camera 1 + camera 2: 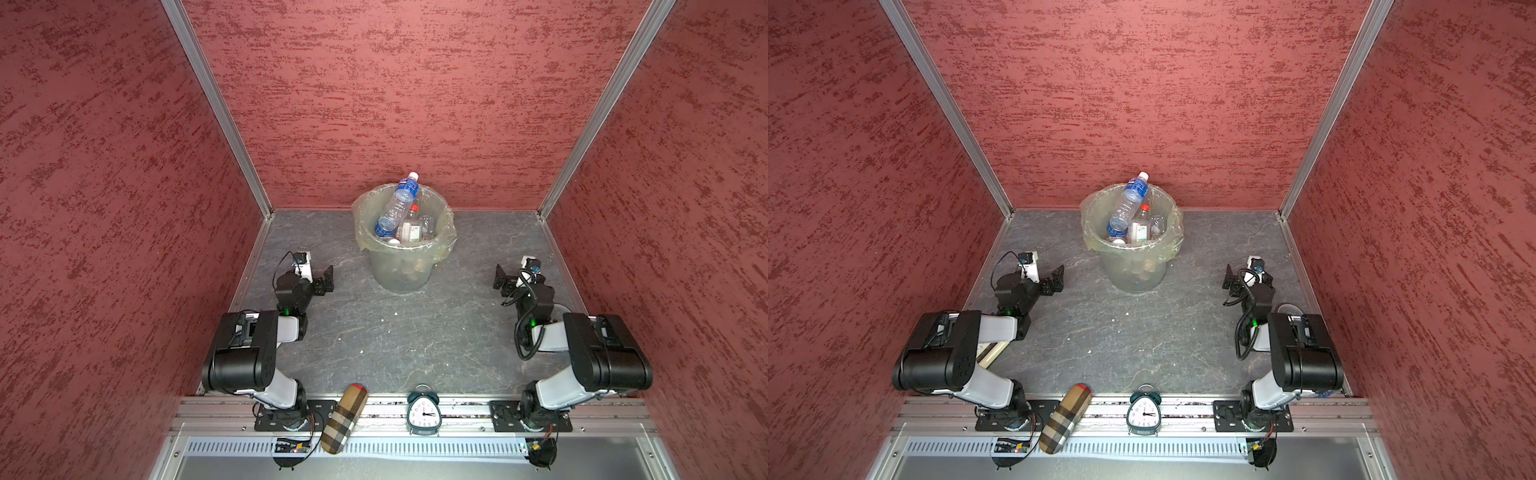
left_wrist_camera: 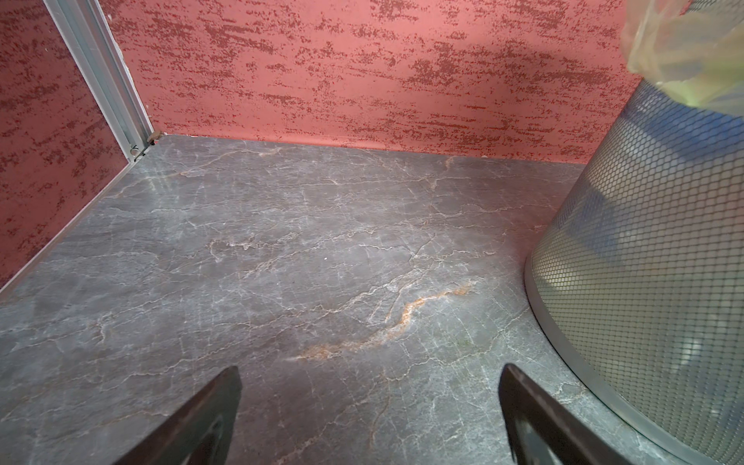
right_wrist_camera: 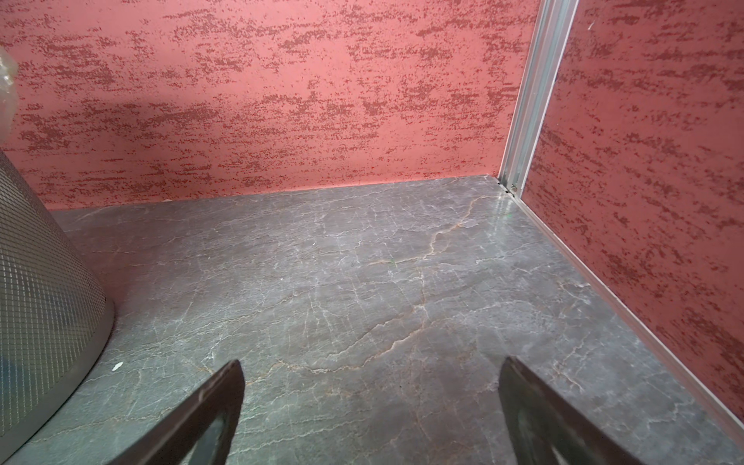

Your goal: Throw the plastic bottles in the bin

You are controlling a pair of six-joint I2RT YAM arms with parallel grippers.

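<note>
Bin (image 1: 399, 274) bk; clock (image 1: 423, 413), plaid case (image 1: 344, 419) front.

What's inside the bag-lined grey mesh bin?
Clear plastic bottles lie in the bag-lined grey mesh bin: a blue-labelled one pokes above the rim, a red-capped one beside it. Anything deeper is covered by them.

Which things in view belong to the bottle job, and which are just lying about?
Job: plastic bottles, piled in the bin; left gripper and right gripper, jaws open, holding nothing.
Lying about: plaid case and alarm clock, both on the front rail.
</note>
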